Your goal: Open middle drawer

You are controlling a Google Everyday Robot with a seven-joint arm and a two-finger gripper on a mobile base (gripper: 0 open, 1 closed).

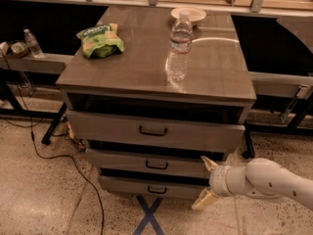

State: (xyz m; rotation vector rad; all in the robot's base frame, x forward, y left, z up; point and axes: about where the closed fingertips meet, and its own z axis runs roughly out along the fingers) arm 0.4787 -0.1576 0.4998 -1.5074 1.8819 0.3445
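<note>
The grey wood-grain cabinet point(156, 77) has three drawers. The top drawer point(117, 129) stands pulled out a little. The middle drawer point(122, 161) is below it, with a small black bail handle point(156, 165); its front looks slightly forward of the cabinet. The lowest drawer point(127, 186) is under it. My gripper point(206, 181) is at the right end of the middle and lowest drawers, on a white arm coming in from the right. Its two tan fingers are spread apart, one up and one down, holding nothing. It is to the right of the middle handle, not touching it.
On the cabinet top stand a clear water bottle point(180, 45), a green snack bag point(100, 39) and a white plate point(189, 13). Black cables point(58, 153) trail on the speckled floor at left. Blue tape cross point(149, 217) marks the floor in front. Dark table legs flank the cabinet.
</note>
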